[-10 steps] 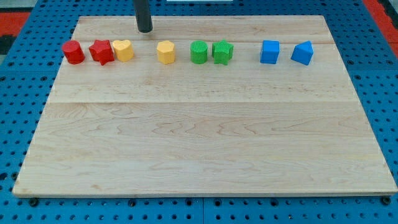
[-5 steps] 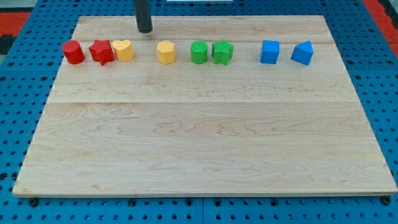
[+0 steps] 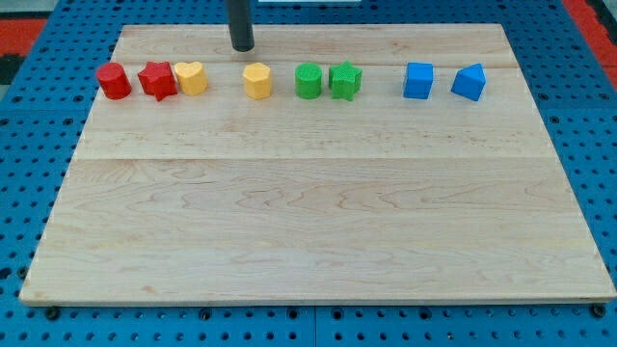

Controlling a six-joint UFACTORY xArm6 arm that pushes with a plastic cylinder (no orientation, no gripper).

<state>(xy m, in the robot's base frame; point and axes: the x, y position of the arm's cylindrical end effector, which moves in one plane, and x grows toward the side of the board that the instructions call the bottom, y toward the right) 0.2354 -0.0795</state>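
My tip (image 3: 242, 47) rests on the wooden board (image 3: 308, 212) near the view's top, touching no block. Nearest to it is the yellow hexagonal block (image 3: 257, 81), just below and slightly right. Further left lies a yellow heart block (image 3: 192, 77), which touches a red star block (image 3: 157, 80). A red cylinder-like block (image 3: 114, 81) stands at the row's left end. Right of the yellow hexagon sit a green cylinder (image 3: 308, 81) and a green star block (image 3: 344, 80). A blue cube (image 3: 418, 80) and a blue wedge-like block (image 3: 469, 82) end the row on the right.
The board lies on a blue pegboard surface (image 3: 29, 173) that surrounds it on every side. All blocks form one row across the board's upper part.
My tip has slid a short way to the view's right along the top of the board. No block has moved.
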